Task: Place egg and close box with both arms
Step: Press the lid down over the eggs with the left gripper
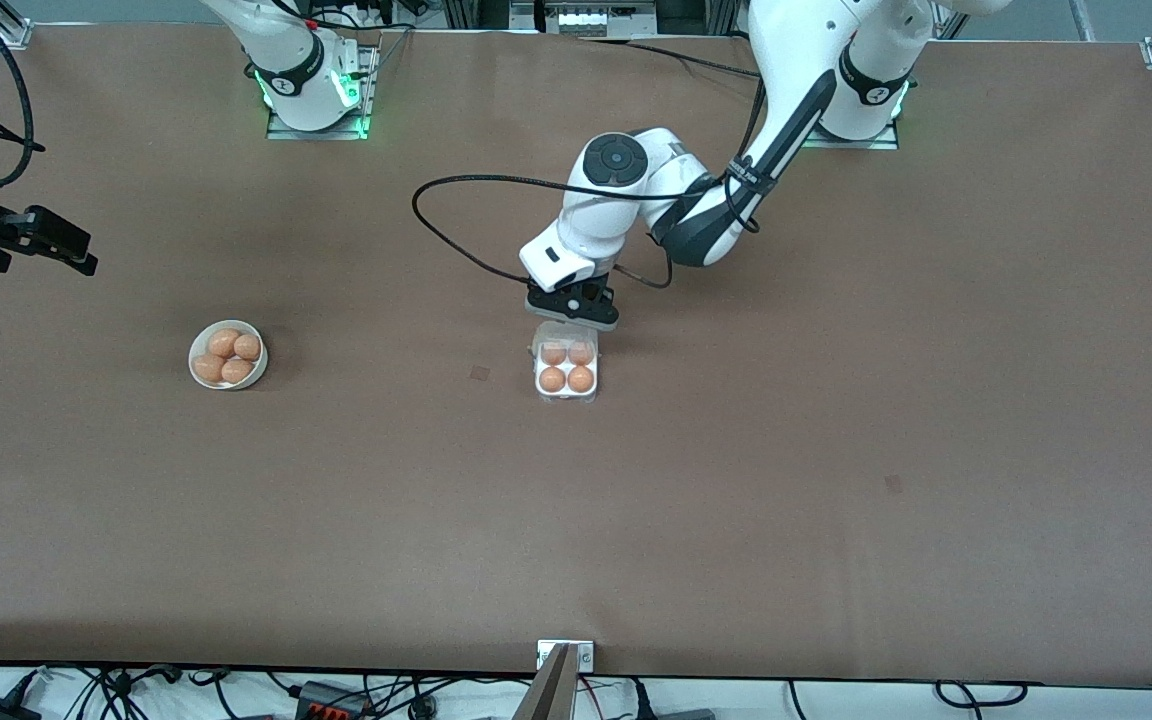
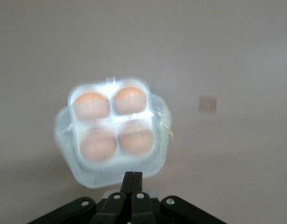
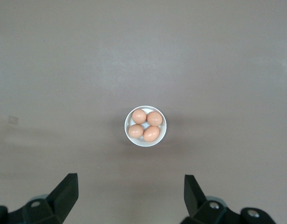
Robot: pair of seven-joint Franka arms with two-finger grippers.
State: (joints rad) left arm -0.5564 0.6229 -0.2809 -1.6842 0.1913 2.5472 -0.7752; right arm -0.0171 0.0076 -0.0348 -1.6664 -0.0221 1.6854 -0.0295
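Left gripper (image 1: 576,312), fingers pressed together, sits just above the box (image 1: 567,370) lid's hinge edge, likely pushing it shut over four eggs; right gripper (image 3: 129,193), spread wide, waits high over the bowl (image 3: 145,126).

Wide brown table (image 1: 836,450) under even light, with what may be cables (image 1: 136,690) along its near edge.

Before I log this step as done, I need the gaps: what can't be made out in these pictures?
- Lid latch: the box is blurred in the left wrist view, and the left gripper covers its edge toward the bases in the front view.
- Right gripper: cut off by the front view's edge.
- Bowl: too small to show anything under its four eggs.
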